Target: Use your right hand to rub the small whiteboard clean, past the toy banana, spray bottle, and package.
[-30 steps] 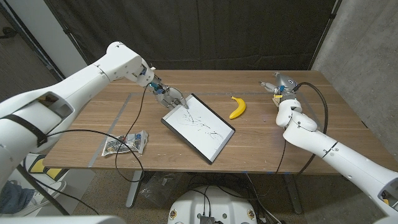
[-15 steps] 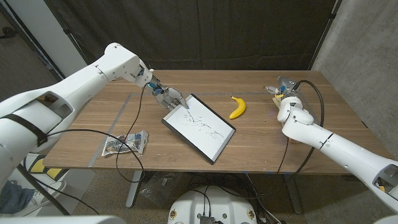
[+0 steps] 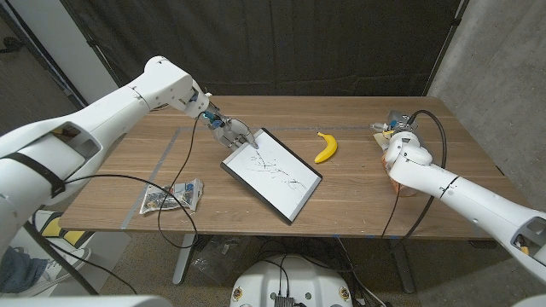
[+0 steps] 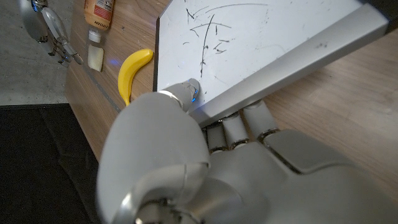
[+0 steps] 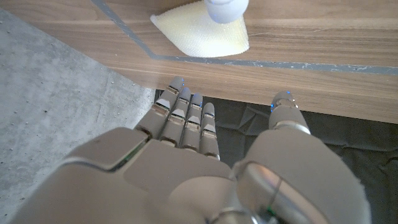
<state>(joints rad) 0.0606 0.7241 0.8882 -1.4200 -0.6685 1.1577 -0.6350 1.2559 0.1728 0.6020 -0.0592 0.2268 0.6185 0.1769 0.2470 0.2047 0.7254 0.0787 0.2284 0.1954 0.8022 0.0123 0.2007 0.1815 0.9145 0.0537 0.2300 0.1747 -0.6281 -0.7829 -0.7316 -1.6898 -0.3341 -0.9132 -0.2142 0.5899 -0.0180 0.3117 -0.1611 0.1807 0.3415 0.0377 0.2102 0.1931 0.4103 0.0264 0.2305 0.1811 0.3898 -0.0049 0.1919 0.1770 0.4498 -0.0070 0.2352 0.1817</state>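
Note:
The small whiteboard [image 3: 275, 175] lies askew mid-table with black scribbles on it. My left hand [image 3: 232, 132] grips its far corner, thumb [image 4: 186, 92] on top and fingers underneath. The yellow toy banana [image 3: 326, 147] lies just right of the board. My right hand [image 3: 393, 128] hovers at the table's far right, fingers spread and holding nothing, close to a pale yellow sponge [image 5: 202, 31]. The spray bottle [image 4: 99, 11] with an orange label peeks out from under my right forearm [image 3: 401, 184]. The package [image 3: 174, 197] sits near the front left edge.
Grey tape lines [image 3: 175, 152] mark the wood on the left. A black cable [image 3: 432, 136] loops over my right arm. The table's right edge [image 3: 478, 153] runs close to my right hand, with a grey wall beyond it.
My right hand has shifted right and nearer along the table's far right side, its forearm swinging over the spray bottle. The left hand and whiteboard have stayed put.

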